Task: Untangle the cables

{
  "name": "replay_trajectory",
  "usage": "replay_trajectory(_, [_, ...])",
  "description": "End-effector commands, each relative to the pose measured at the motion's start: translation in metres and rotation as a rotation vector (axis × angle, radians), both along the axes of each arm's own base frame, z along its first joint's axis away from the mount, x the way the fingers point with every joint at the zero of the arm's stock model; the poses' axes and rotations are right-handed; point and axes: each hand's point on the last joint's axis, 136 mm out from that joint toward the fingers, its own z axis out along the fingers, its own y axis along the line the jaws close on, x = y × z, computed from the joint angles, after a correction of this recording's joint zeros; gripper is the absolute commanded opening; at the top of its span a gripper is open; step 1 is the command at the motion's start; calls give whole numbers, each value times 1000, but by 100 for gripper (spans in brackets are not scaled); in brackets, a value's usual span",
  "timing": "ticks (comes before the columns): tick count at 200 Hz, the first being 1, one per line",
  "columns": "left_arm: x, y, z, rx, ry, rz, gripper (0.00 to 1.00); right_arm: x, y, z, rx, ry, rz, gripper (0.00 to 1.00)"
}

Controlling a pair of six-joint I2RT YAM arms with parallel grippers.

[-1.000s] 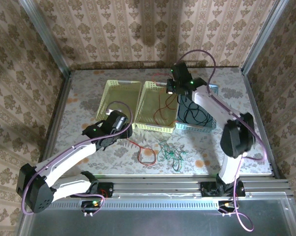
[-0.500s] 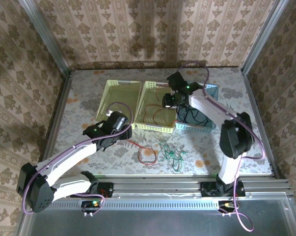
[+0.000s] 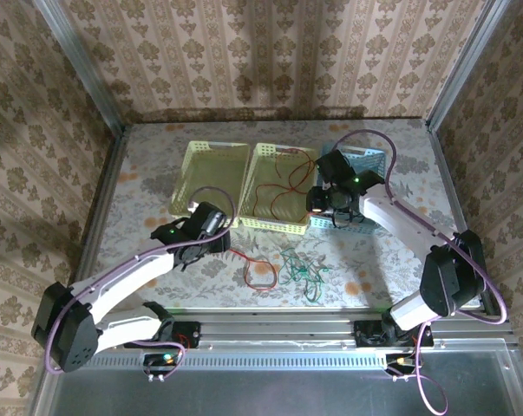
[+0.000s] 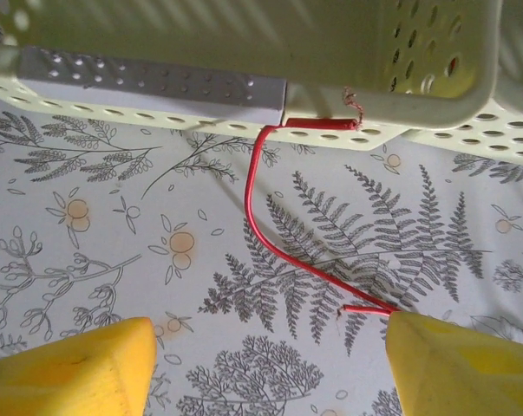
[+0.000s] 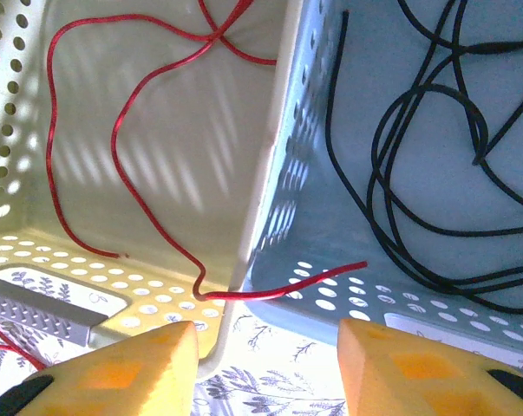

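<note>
Cables in three colours: a red cable (image 5: 216, 35) lies in the middle yellow basket (image 5: 35, 104) and drapes over its right rim. Black cables (image 5: 330, 104) coil in the blue basket (image 5: 313, 208) beside it. A green tangle (image 3: 300, 269) and a red loop (image 4: 251, 199) rest on the tabletop (image 3: 140, 199) near its front edge. The right gripper (image 5: 265, 347) hangs above the seam between those two baskets, jaws spread and empty. The left gripper (image 4: 270, 334), jaws also spread, hovers low over the red loop.

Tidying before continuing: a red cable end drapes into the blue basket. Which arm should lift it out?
Right. The right pincer, open, hovers over that end at the basket rims; the left pincer is low over another red cable.
</note>
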Motion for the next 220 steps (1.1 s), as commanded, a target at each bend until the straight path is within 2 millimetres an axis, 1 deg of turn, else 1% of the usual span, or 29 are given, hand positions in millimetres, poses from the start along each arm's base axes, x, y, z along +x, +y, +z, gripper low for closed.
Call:
replay_trajectory(1, [3, -11, -18, 6, 37, -60, 69, 2, -2, 14, 17, -53, -29, 47])
replay_trajectory(19, [-1, -16, -33, 37, 90, -70, 69, 2, -2, 17, 22, -63, -29, 47])
replay_trajectory(35, [-4, -26, -44, 64, 104, -94, 70, 2, -3, 18, 21, -70, -31, 47])
replay_trajectory(56, [-5, -39, -53, 124, 109, -148, 70, 3, -1, 20, 28, -74, -29, 47])
replay_trajectory(77, [-1, -46, -59, 173, 107, -178, 70, 3, 0, 19, 32, -71, -26, 47])
replay_trajectory(95, [-1, -46, -68, 204, 137, -182, 59, 2, 0, 19, 34, -69, -24, 47])
replay_trajectory(108, [-4, -44, -74, 222, 156, -181, 54, 0, -1, 18, 38, -67, -27, 47])
replay_trajectory(124, [-6, -45, -79, 223, 164, -185, 44, -3, -1, 15, 44, -62, -30, 47])
replay_trajectory(141, [-6, -46, -80, 233, 173, -189, 25, -6, -2, 11, 46, -56, -36, 47])
replay_trajectory(156, [-7, -50, -79, 238, 175, -208, 13, -7, -3, 9, 50, -51, -42, 47])
replay_trajectory(166, [-9, -55, -76, 234, 175, -229, 7, -7, -3, 8, 55, -51, -45, 47])
replay_trajectory(182, [-13, -59, -71, 235, 179, -250, 0, -8, -3, 8, 58, -53, -51, 47])
replay_trajectory(200, [-17, -61, -63, 243, 174, -259, 0, -8, -4, 9, 61, -59, -54, 47])
replay_trajectory(220, [-19, -66, -41, 254, 136, -265, 0, -7, -4, 11, 63, -65, -53, 47])
